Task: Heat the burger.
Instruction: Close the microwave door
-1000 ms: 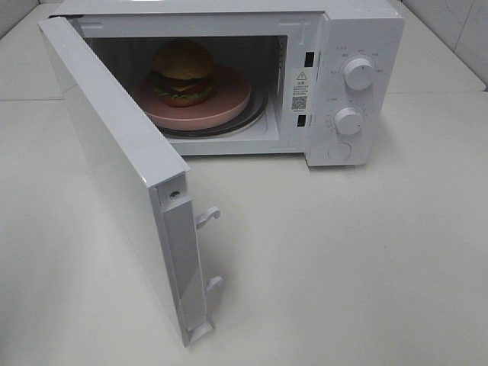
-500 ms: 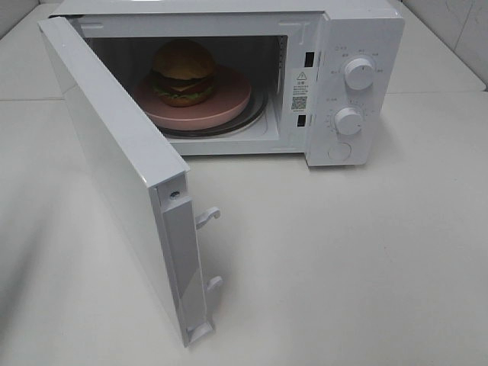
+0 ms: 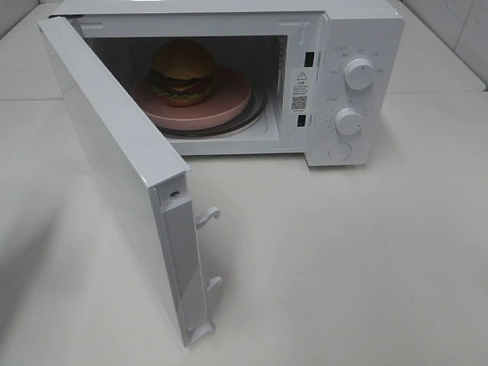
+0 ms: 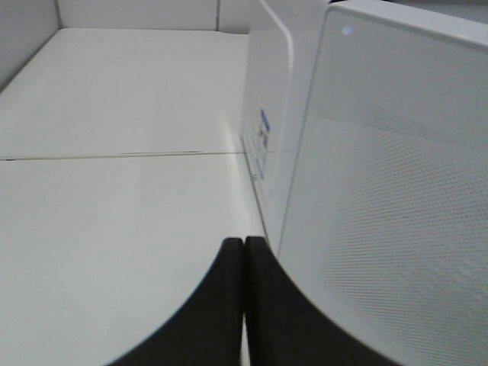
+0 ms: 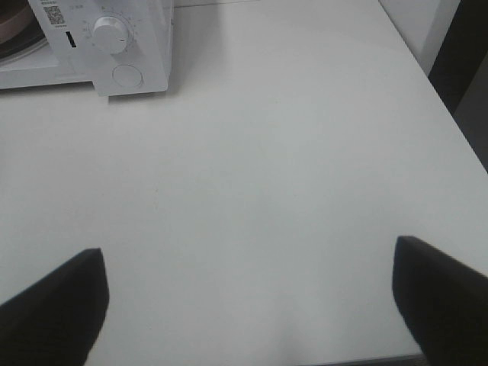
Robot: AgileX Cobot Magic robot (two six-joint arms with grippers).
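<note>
The burger [image 3: 183, 72] sat on a pink plate [image 3: 232, 103] inside the microwave [image 3: 366, 30], whose door [image 3: 114, 168] stood wide open. The left gripper [image 4: 243, 248], fingers pressed together and empty, hovered beside that door, apart from the burger. The right gripper [image 5: 248, 255] hung spread wide over the table [image 5: 290, 137].

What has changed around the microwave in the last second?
Only a shadow has grown on the table left of the open door. The left tool is shut, empty, beside the door. The microwave, burger and pink plate stayed put.
</note>
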